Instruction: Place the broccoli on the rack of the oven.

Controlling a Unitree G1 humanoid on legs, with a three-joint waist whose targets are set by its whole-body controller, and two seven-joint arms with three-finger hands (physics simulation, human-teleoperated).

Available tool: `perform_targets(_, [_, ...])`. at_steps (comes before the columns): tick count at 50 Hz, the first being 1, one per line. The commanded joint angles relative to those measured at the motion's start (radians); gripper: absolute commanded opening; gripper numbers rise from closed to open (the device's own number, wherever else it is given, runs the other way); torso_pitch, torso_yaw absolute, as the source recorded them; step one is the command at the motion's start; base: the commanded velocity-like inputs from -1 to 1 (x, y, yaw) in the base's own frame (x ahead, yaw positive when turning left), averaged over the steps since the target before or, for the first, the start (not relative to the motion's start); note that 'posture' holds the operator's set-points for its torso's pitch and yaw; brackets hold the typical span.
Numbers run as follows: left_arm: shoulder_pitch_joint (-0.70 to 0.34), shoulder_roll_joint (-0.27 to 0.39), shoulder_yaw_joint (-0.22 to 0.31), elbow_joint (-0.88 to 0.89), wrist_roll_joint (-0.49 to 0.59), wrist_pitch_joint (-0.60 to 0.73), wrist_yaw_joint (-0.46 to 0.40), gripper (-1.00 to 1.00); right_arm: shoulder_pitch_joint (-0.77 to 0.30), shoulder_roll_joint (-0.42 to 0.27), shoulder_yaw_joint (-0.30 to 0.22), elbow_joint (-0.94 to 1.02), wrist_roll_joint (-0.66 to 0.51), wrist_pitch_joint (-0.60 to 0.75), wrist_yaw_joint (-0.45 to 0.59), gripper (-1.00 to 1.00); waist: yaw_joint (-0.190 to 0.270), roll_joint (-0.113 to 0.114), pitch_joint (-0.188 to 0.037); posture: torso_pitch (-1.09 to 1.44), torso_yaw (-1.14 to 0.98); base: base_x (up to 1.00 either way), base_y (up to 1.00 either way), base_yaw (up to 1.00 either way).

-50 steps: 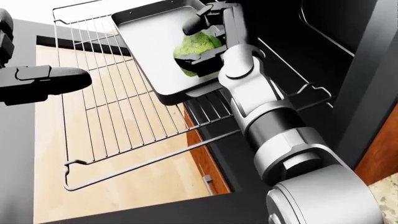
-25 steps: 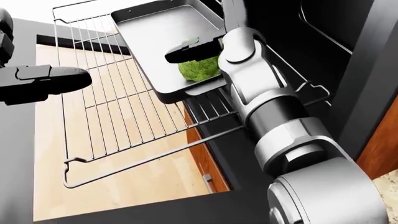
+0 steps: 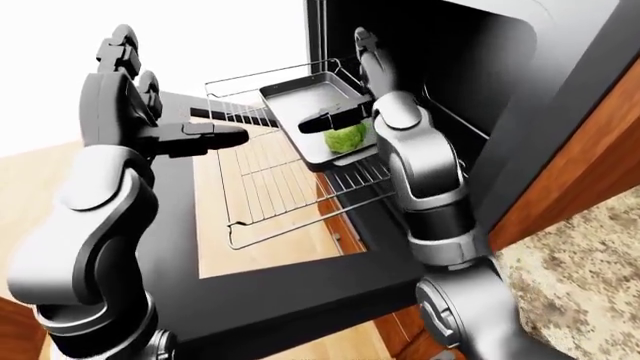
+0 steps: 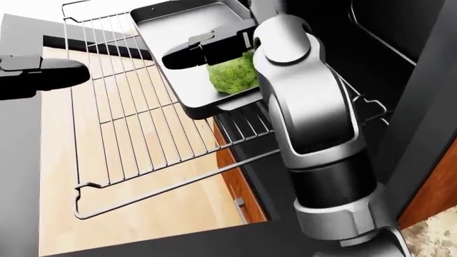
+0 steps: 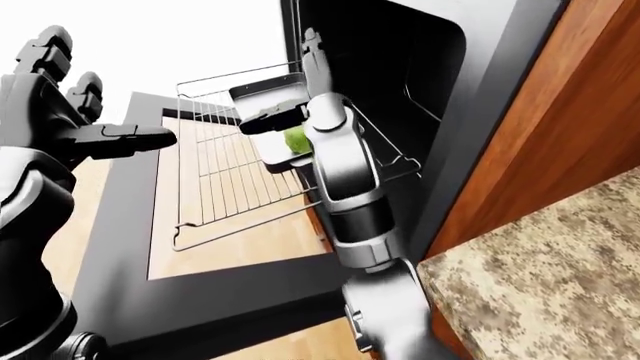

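On the pulled-out oven rack [image 4: 128,123] we see broccoli [image 4: 232,75] in a baking tray [image 4: 178,32], right robot hand [image 4: 207,51] open above; left robot hand [image 3: 195,135] open, well apart.

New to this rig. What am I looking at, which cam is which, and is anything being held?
These are simulator renders of a humanoid robot, seen from three cameras on its head that look out over its own arms. None sits on a hand. The left-eye and right-eye views are a stereo pair; the head view is closer in.

The oven is open, with its wire rack pulled out over the door. A metal tray sits on the rack, and the broccoli lies in the tray.

The right hand hangs just above the broccoli with fingers open, gripping nothing. The left hand is out to the left over the rack, also empty and open.

So nothing is held: the broccoli rests in the tray on the rack.
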Motion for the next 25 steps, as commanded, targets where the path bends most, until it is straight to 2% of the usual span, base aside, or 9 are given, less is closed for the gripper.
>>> perform_targets(1, [-0.029,0.023,0.016,-0.034,0.037,-0.011,-0.016,1.00,-0.027,0.001,0.005,-0.110,-0.011,0.044,0.010,1.00,0.001,0.005,-0.031,0.00,0.00,0.00,0.00,0.00])
perform_targets(3, [-0.022,0.038,0.025,-0.061,0.055,0.012,-0.034,1.00,-0.011,0.008,0.012,-0.197,-0.015,0.095,0.019,1.00,-0.001,0.006,-0.030,0.00,0.00,0.00,0.00,0.00])
perform_targets(9, [0.028,0.033,0.034,-0.107,0.119,0.012,-0.092,1.00,0.037,0.012,0.055,-0.345,-0.084,0.087,0.053,1.00,-0.004,0.010,-0.025,0.00,0.00,0.00,0.00,0.00])
perform_targets(13, [0.037,0.026,0.044,-0.133,0.153,0.018,-0.116,1.00,0.039,0.030,0.047,-0.412,-0.118,0.129,0.078,1.00,-0.005,0.011,-0.026,0.00,0.00,0.00,0.00,0.00])
perform_targets(15, [0.014,0.033,0.042,-0.155,0.162,0.050,-0.125,1.00,0.033,0.036,0.043,-0.424,-0.124,0.119,0.080,1.00,-0.005,0.011,-0.026,0.00,0.00,0.00,0.00,0.00])
perform_targets(18, [0.013,0.035,0.035,-0.169,0.193,0.024,-0.142,1.00,0.036,0.026,0.067,-0.438,-0.174,0.073,0.091,1.00,-0.007,0.009,-0.023,0.00,0.00,0.00,0.00,0.00])
perform_targets(22, [0.006,0.014,0.039,-0.186,0.204,-0.018,-0.162,1.00,0.052,0.042,0.061,-0.466,-0.204,0.043,0.105,1.00,-0.007,0.009,-0.021,0.00,0.00,0.00,0.00,0.00])
perform_targets(25, [-0.006,0.022,0.027,-0.184,0.227,-0.048,-0.164,1.00,0.074,0.056,0.055,-0.504,-0.213,0.025,0.108,1.00,-0.006,0.009,-0.021,0.00,0.00,0.00,0.00,0.00])
